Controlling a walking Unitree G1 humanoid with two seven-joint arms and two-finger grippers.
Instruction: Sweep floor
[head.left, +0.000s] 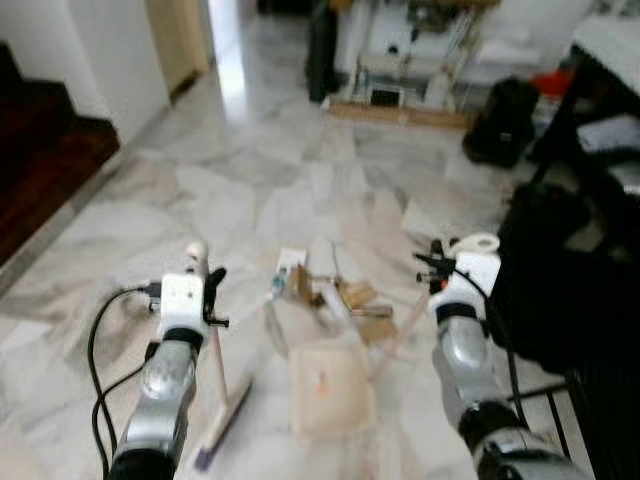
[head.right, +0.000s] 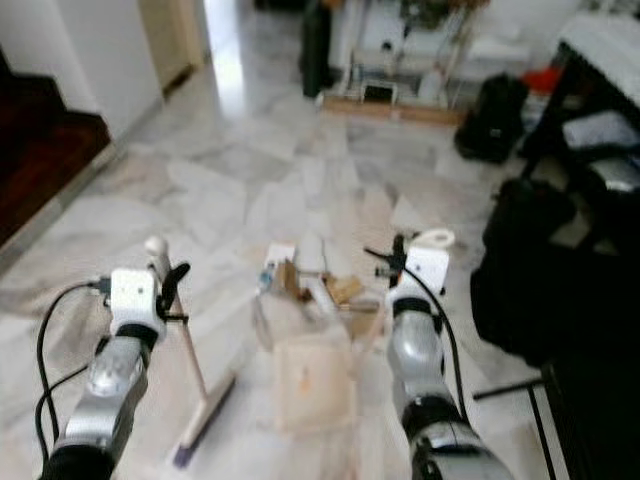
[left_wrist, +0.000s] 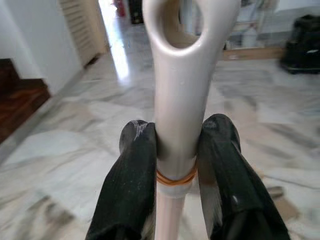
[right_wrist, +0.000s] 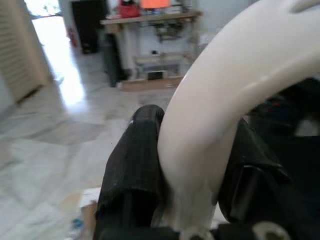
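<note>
Marble floor (head.left: 250, 180) runs up to shelving at 12 o'clock, dark stairs at 10, black bags at 2. Left gripper (left_wrist: 177, 150) clamps the cream broom handle (left_wrist: 177, 100); its head (head.left: 222, 425) rests on the floor at 7 o'clock. Right gripper (right_wrist: 192, 165) grips the dustpan handle (right_wrist: 230, 85), with the dustpan (head.left: 330, 390) flat at 6 o'clock. Cardboard scraps (head.left: 345, 300) lie just beyond it.

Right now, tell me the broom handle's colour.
Cream-white broom handle, with an orange band; clearest in the left wrist view.
</note>
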